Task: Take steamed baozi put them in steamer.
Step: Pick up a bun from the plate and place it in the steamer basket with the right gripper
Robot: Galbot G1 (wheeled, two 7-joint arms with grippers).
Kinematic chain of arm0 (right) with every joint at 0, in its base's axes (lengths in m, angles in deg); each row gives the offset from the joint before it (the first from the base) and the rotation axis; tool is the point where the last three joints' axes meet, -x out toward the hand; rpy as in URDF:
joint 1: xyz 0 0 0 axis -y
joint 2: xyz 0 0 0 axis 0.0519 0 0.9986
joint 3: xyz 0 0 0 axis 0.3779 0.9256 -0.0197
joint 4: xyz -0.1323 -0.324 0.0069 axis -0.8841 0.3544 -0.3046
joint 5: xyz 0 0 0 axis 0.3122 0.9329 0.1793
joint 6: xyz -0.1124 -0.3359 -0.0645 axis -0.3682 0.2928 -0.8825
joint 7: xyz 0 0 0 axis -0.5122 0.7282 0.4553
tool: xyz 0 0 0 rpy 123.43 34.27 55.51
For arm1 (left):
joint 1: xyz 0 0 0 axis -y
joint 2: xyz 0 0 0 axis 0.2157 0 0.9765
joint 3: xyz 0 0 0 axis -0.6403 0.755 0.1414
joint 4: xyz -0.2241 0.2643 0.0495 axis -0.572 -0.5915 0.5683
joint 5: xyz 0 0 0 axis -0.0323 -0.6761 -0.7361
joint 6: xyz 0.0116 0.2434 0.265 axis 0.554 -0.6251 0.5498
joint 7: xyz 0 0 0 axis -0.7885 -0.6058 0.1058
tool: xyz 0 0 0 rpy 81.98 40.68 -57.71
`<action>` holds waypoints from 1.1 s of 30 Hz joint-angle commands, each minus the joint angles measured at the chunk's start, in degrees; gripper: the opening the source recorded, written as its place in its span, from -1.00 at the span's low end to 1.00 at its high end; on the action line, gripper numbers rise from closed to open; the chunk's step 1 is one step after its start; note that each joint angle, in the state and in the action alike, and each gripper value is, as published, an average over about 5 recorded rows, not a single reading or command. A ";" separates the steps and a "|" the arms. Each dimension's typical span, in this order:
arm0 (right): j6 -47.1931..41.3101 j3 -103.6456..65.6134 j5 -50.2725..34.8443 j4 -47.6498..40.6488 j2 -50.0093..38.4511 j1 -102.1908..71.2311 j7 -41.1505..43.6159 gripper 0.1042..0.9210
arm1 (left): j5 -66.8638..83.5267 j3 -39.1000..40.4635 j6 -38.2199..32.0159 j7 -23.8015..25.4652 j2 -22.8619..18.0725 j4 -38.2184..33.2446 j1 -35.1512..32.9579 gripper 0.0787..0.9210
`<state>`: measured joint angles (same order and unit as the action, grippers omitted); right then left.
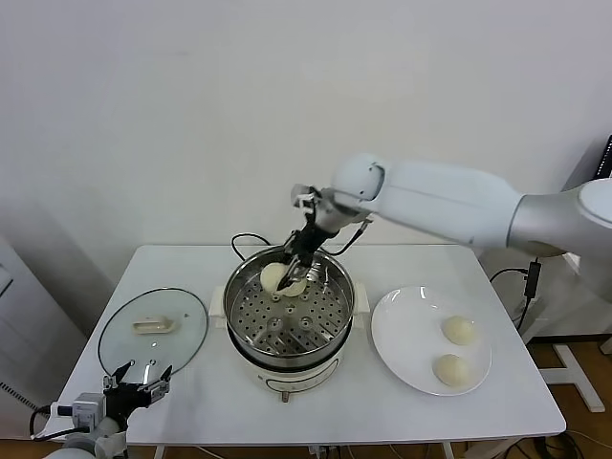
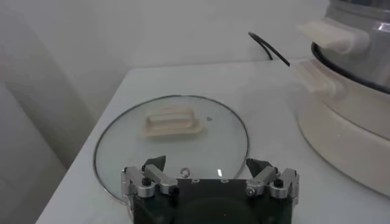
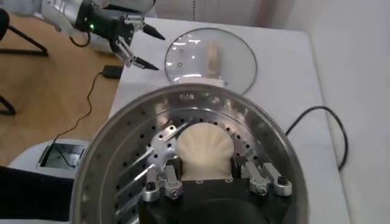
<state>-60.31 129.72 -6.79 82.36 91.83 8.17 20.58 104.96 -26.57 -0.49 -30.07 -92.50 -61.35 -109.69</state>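
Your left gripper (image 1: 137, 386) sat parked at the near desk (image 1: 191, 411) edge, jaws spread and empty, on the near side of the glass lid (image 1: 153, 328) that lay beside the steamer (image 1: 289, 311). Two baozi (image 1: 459, 330) waited on the white plate (image 1: 402, 359) on the steamer's other side. At the steamer's far wall, your right gripper (image 1: 298, 267) was inside the basket, clenched on a third baozi (image 1: 275, 277) that was still well above the perforated floor. Placing step was in hand, I judged. Next move called for lowering the bun until it rested, then releasing and lifting clear of the rim.
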 commanded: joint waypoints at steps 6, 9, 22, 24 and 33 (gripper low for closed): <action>-3.23 0.19 3.32 -1.09 4.56 -4.26 -4.77 -0.03 | 0.32 -0.29 -0.12 -0.04 -0.05 -0.04 -0.14 0.77; -3.59 0.13 3.95 -1.35 4.72 -5.13 -5.34 -0.03 | 0.34 -0.32 -0.15 -0.04 -0.09 -0.01 -0.21 0.77; -3.68 -0.68 5.20 -3.15 6.72 -7.55 -6.33 0.04 | 0.49 -0.32 -0.22 -0.04 -0.21 0.04 -0.11 0.77; -3.81 -0.72 5.38 -3.27 6.75 -7.64 -6.61 0.15 | 0.54 -0.41 -0.29 -0.04 -0.18 0.10 -0.22 0.77; -3.93 -1.16 5.06 -2.44 4.46 -2.96 -3.99 0.72 | 0.68 -0.56 -0.34 -0.06 -0.15 0.06 -0.26 0.77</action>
<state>-64.04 128.76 -2.06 79.85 96.96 2.97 15.33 105.63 -27.11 -0.84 -30.13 -92.69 -61.21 -109.94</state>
